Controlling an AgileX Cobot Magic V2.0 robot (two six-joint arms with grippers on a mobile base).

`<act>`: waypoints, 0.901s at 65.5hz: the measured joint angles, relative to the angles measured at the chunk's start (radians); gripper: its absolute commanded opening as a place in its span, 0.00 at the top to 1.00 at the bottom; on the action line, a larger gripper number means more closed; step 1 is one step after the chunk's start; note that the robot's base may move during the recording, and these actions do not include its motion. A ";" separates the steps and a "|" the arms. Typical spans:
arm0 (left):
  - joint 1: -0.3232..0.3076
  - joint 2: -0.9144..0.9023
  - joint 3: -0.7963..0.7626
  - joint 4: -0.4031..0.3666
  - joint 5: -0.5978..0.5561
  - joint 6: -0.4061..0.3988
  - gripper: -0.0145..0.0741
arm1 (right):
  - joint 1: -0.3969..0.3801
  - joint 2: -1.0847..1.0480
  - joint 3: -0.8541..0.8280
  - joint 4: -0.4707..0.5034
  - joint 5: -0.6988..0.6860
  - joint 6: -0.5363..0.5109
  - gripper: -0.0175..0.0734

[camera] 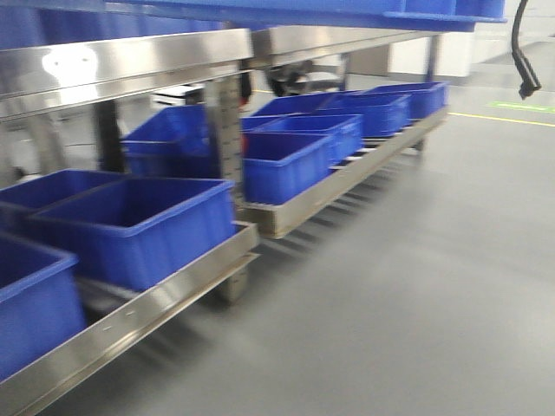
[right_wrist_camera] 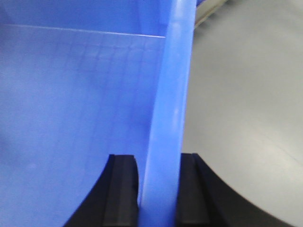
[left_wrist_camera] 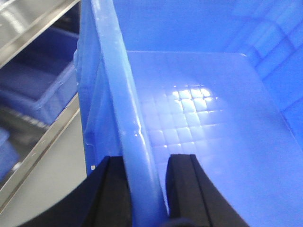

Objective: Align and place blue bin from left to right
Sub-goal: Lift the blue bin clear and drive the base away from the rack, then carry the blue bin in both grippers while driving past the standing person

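Gripping the blue bin (camera: 329, 10) by two opposite walls, you are carrying it with both arms. The left gripper (left_wrist_camera: 147, 189) is straddling one rim, one finger inside and one outside, jaws pressed narrow against the plastic, and the right gripper (right_wrist_camera: 158, 189) is pinching the opposite rim the same way. Holding it at both sides is, I judge, what is steadying such a wide crate. The bin is riding high off the floor (camera: 416, 286), its underside showing along the top edge of the front view, above the steel rack (camera: 130, 56). It is carrying nothing: both wrist views are showing a bare bottom. On the rack's low shelf (camera: 165, 290) other blue bins (camera: 139, 230) are sitting in rows, and those whose insides are showing are looking empty too.
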 measured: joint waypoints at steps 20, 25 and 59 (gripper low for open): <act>0.000 0.000 0.000 0.000 0.000 0.000 0.96 | 0.000 0.000 0.000 0.000 0.000 0.000 0.88; 0.000 0.000 0.000 0.000 0.000 0.000 0.96 | 0.000 0.000 0.000 0.000 0.000 0.000 0.88; 0.000 0.000 0.000 0.000 0.000 0.000 0.96 | 0.000 0.000 0.000 0.000 -0.002 0.000 0.88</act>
